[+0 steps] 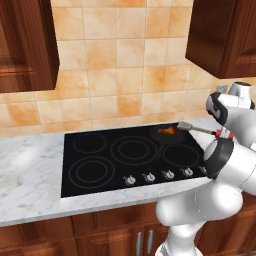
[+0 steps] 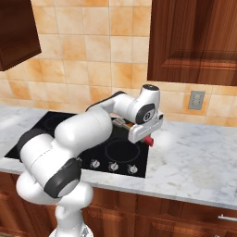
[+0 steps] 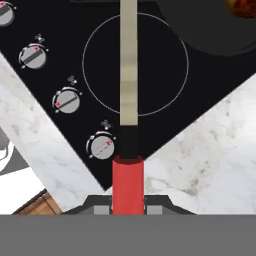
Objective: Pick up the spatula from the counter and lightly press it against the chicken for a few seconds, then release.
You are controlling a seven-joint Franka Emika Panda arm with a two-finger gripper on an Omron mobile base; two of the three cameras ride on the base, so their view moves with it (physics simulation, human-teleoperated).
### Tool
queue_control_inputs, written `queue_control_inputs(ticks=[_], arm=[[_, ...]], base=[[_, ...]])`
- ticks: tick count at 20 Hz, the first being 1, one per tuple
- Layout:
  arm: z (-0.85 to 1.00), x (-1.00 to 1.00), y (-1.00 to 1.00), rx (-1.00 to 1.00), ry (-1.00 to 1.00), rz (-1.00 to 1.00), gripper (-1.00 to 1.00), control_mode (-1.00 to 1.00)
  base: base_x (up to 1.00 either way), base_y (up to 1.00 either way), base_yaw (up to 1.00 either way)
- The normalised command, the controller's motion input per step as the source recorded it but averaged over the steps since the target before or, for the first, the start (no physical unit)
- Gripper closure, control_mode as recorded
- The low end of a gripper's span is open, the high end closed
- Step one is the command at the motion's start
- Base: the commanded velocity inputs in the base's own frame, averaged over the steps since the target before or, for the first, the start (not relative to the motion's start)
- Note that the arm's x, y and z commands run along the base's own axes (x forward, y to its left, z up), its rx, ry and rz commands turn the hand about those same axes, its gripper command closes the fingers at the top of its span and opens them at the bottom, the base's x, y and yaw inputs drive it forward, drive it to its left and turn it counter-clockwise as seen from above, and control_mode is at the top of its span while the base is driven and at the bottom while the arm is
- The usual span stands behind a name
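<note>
My gripper (image 1: 224, 134) is shut on the red handle of the spatula (image 1: 199, 129) and holds it in the air over the right side of the cooktop. The flat metal head points left, toward the back right burner. There the orange-brown chicken (image 1: 166, 131) lies in a dark pan (image 1: 159, 135). The head hangs just right of the chicken, and I cannot tell whether they touch. In the hand view the red handle (image 3: 127, 180) sits between the fingers of the gripper (image 3: 128, 206). The pale shaft runs straight up, and the chicken (image 3: 243, 7) is at the top right corner.
The black cooktop (image 1: 100, 160) has several burners and a row of knobs (image 1: 150, 176) along its front. Marble counter (image 2: 199, 157) stretches to either side. Dark wood cabinets (image 2: 194, 37) hang above, and an outlet (image 2: 196, 99) is on the tiled wall.
</note>
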Motion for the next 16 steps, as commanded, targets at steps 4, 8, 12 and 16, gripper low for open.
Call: queue_control_inputs(ticks=[4,8,12,16], arm=[[0.00,0.08,0.00,0.00,0.00,-0.01,1.00,-1.00],[-0.06,0.04,0.00,0.00,0.00,-0.01,1.00,-1.00],[-0.10,0.03,0.00,0.00,0.00,-0.01,1.00,-1.00],[-0.03,0.01,0.00,0.00,0.00,0.00,1.00,-1.00]], base=[[0.00,0.00,0.00],[0.00,0.00,0.00],[0.00,0.00,0.00],[0.00,0.00,0.00]])
